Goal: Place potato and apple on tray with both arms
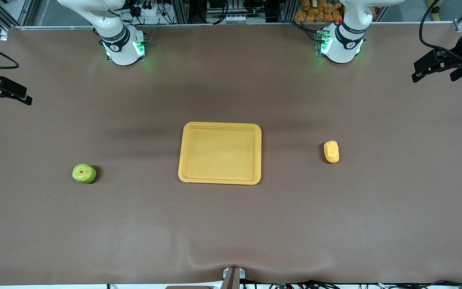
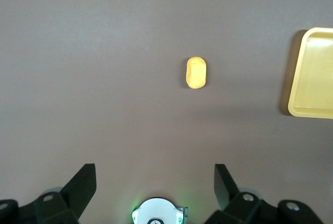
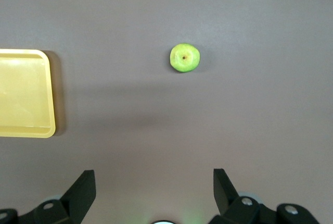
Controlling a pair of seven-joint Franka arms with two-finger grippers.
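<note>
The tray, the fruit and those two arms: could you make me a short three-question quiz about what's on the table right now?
1. True or false: the yellow tray holds nothing yet.
2. Which item lies toward the left arm's end of the table? A) green apple B) potato C) neither
3. Fill in: the left gripper and right gripper both hang in the air at the table's ends with fingers ____.

Key
1. True: apple and potato both sit on the brown table, apart from the tray.
2. B
3. open, holding nothing
</note>
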